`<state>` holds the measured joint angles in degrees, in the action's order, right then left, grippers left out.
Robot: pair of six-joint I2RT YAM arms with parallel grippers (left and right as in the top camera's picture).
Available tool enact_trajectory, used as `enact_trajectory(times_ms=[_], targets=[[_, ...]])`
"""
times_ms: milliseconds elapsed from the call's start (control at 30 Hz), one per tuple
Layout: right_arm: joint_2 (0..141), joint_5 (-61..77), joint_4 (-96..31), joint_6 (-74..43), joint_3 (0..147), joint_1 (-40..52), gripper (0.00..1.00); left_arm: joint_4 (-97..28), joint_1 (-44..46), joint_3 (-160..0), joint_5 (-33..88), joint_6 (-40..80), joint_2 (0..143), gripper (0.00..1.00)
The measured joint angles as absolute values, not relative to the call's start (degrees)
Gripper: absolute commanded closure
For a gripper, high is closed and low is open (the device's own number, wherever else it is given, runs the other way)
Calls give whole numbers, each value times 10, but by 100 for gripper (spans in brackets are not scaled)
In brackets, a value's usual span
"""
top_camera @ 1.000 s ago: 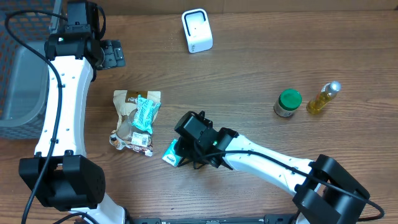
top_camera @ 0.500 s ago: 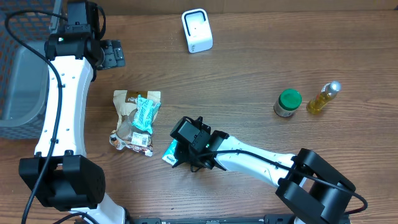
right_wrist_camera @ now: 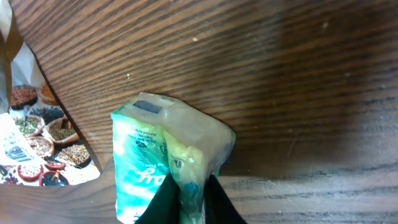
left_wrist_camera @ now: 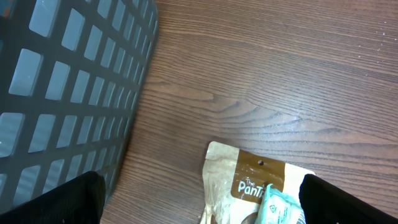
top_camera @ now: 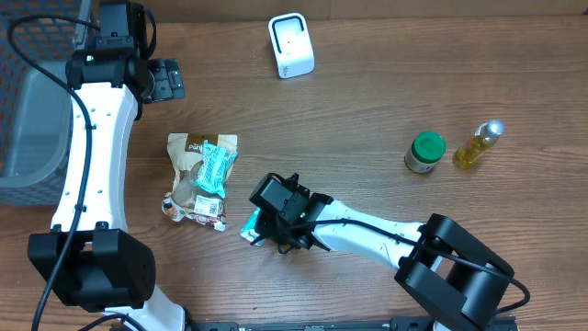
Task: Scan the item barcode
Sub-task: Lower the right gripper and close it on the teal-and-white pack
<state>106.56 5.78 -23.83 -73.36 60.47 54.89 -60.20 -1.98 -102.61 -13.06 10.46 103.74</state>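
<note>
1. Right hand (top_camera: pixel 265 227), lower centre of the overhead frame: clenched on the edge of a teal-and-white packet (top_camera: pixel 250 228). In the wrist frame its black fingers (right_wrist_camera: pixel 165 199) pinch the packet's lower end. Whether the packet is lifted off the counter (top_camera: pixel 367 92) cannot be told.
2. Left hand (top_camera: pixel 165 80), upper left: released, fingers (left_wrist_camera: pixel 53 199) spread wide, grasping nothing, beside the grey basket (top_camera: pixel 28 119).
3. Brown snack bag (top_camera: pixel 188 179), left of centre, just left of the held packet, with a second teal packet (top_camera: pixel 217 165) lying on it.
4. White scanner (top_camera: pixel 291 44), top centre, upright, well apart from the held packet.
5. Green-lidded jar (top_camera: pixel 425 152) and bottle of yellow liquid (top_camera: pixel 478 145), side by side at the right.
</note>
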Motion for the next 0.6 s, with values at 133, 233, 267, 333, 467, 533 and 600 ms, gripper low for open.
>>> enact_trajectory(times_ms=[133, 233, 267, 333, 467, 533, 600], targets=[[1066, 58, -248, -735, 608, 548, 96, -602, -20, -1026, -131, 105, 1037, 0], [1066, 62, -256, -731, 609, 544, 96, -602, -20, -1026, -131, 105, 1037, 1], [1066, 66, -259, -728, 610, 540, 96, -602, -20, -1026, -131, 105, 1037, 0], [1066, 73, -265, -719, 611, 532, 96, -602, -20, -1026, -131, 105, 1037, 0], [1065, 84, -277, -710, 612, 512, 96, -602, -20, -1026, -131, 105, 1037, 0], [1063, 89, -286, -706, 612, 497, 96, -602, -20, -1026, -131, 105, 1037, 0], [1062, 92, -292, -705, 612, 483, 96, -602, -20, -1026, -131, 105, 1037, 1]])
